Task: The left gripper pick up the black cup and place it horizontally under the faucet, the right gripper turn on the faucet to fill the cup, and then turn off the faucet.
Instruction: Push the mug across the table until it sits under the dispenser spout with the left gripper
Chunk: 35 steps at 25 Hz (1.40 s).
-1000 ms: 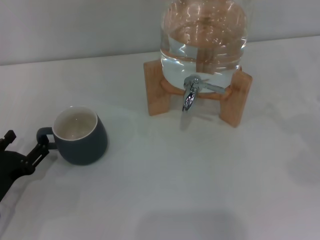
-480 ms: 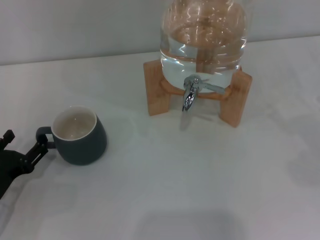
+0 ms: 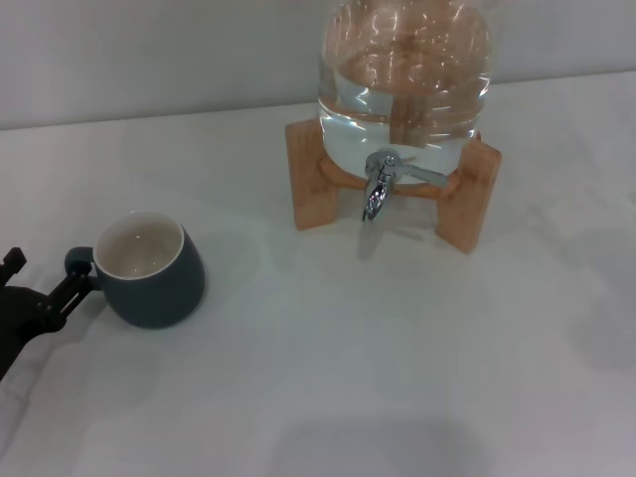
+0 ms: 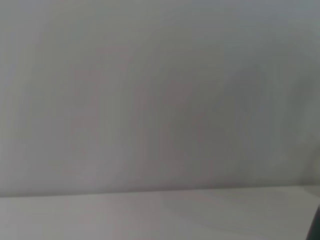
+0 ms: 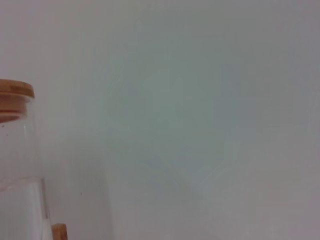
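Note:
The black cup (image 3: 151,271) stands on the white table at the left of the head view, cream inside showing, its loop handle (image 3: 79,262) pointing left. My left gripper (image 3: 42,275) is at the left edge, open, with one fingertip (image 3: 68,286) against the handle and the other well to the left. The chrome faucet (image 3: 379,188) sticks out of the clear water jar (image 3: 405,75) on its wooden stand (image 3: 310,184) at the back centre, lever level, no water running. The right gripper is out of view. The left wrist view shows only wall and table.
The white table (image 3: 378,358) spreads between the cup and the jar. A grey wall runs behind. The right wrist view shows the jar's wooden lid (image 5: 14,92) and glass side (image 5: 20,200) against the wall.
The cup has shifted slightly left. My left gripper has drawn left with it, its fingertip staying at the handle. The faucet and jar are unchanged.

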{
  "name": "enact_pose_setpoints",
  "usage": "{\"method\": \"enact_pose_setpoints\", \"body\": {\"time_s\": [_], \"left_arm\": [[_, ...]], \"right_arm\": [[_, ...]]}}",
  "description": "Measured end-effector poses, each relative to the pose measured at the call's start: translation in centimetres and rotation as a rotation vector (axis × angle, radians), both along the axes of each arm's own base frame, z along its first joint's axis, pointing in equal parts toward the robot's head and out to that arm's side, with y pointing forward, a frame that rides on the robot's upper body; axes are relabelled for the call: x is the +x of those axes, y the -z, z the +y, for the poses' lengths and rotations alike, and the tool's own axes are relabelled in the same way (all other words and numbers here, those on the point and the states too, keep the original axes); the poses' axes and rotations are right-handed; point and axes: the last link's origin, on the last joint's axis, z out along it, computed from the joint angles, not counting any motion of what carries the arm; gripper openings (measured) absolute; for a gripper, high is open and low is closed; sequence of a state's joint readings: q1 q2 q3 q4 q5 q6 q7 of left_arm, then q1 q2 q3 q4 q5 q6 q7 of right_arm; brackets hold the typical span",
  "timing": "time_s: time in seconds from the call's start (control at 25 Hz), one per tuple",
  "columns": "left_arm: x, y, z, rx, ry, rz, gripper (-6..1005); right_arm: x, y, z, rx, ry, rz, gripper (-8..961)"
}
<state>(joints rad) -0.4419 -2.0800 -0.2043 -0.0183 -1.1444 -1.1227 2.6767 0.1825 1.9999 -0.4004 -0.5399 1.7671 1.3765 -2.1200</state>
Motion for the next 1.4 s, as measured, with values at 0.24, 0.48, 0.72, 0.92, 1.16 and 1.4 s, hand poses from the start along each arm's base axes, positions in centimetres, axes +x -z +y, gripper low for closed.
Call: {"method": "enact_pose_setpoints", "body": {"time_s": [0.24,0.48,0.72,0.92,1.16,1.4], "left_arm": [[0.24,0.26,0.38,-0.014,0.002,0.008,855],[0.39,0.37,0.44,-0.014,-0.001,-0.005,854],[0.52,0.36,0.50,-0.016,0.003,-0.014,824],[0.59,0.33,0.63,-0.016,0.002,-0.017,748],[0.70,0.41,0.76,-0.021,0.006,-0.014,549],[0.74,0.48,0.76,-0.023,0.007,-0.012,287]], "right_arm": [[0.07,-0.02,-0.12,0.001,0.002,0.001,853],[0.20,-0.15,-0.30,0.009,0.008,0.003,853],[0.19,-0.19,-0.27,0.011,0.007,0.001,853],[0.16,-0.22,-0.21,0.012,0.005,-0.001,853],[0.12,-0.24,-0.15,0.011,0.003,-0.001,853],[0.09,-0.17,-0.12,0.011,0.003,0.000,853]]}}
